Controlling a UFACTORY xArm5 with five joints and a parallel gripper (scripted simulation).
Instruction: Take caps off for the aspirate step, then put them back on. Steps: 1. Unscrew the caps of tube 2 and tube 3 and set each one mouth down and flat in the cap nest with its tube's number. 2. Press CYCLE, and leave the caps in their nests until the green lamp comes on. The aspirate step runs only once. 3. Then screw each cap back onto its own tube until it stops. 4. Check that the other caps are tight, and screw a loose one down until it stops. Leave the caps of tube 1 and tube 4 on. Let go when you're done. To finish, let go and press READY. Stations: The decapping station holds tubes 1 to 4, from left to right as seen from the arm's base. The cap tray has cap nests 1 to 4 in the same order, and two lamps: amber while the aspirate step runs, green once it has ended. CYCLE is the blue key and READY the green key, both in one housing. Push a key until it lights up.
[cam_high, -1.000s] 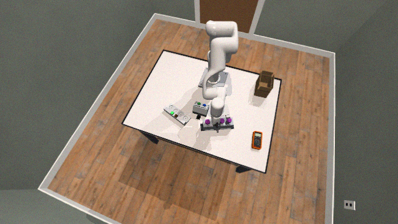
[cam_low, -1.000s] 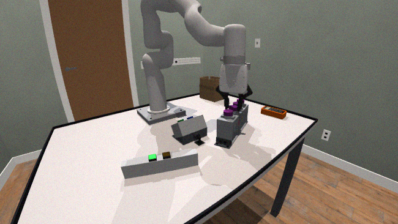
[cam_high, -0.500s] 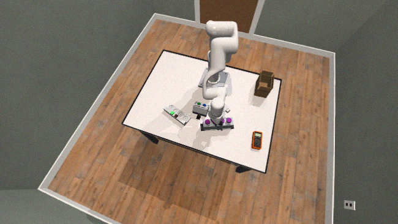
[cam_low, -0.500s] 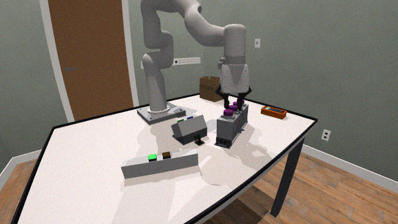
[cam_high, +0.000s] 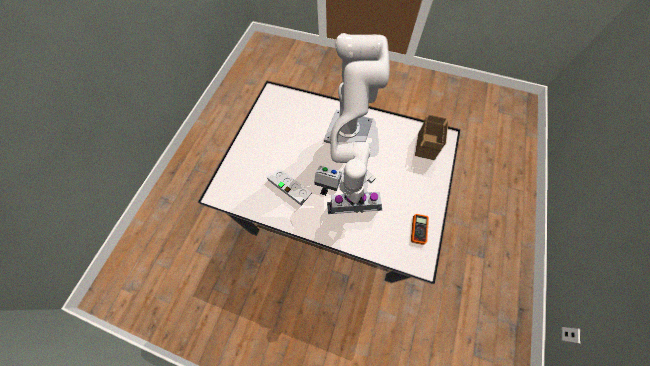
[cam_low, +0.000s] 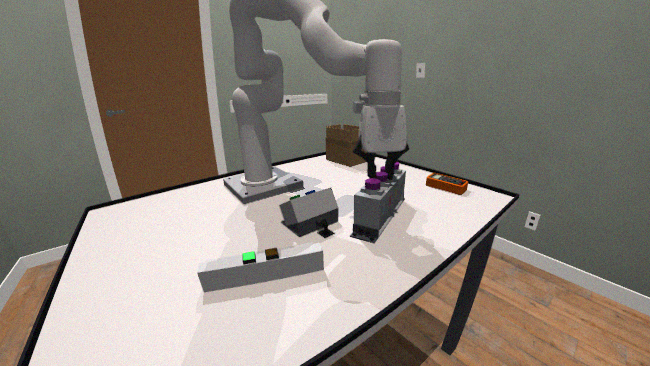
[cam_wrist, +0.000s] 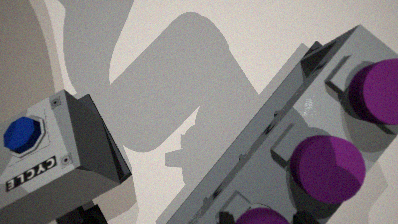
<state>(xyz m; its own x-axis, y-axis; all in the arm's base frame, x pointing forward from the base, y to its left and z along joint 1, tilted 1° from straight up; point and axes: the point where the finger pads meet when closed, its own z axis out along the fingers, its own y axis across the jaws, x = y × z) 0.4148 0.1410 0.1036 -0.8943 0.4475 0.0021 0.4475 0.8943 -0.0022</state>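
gripper pinching a purple cap on a middle tube of the decapping station, station row running 7-to-1 o'clock across the desk, cap directly beneath gripper, green lamp lit

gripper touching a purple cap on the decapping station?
Touching. In the exterior view the gripper is down at the decapping station, its dark fingers closed on a purple cap mid-row, no gap visible.
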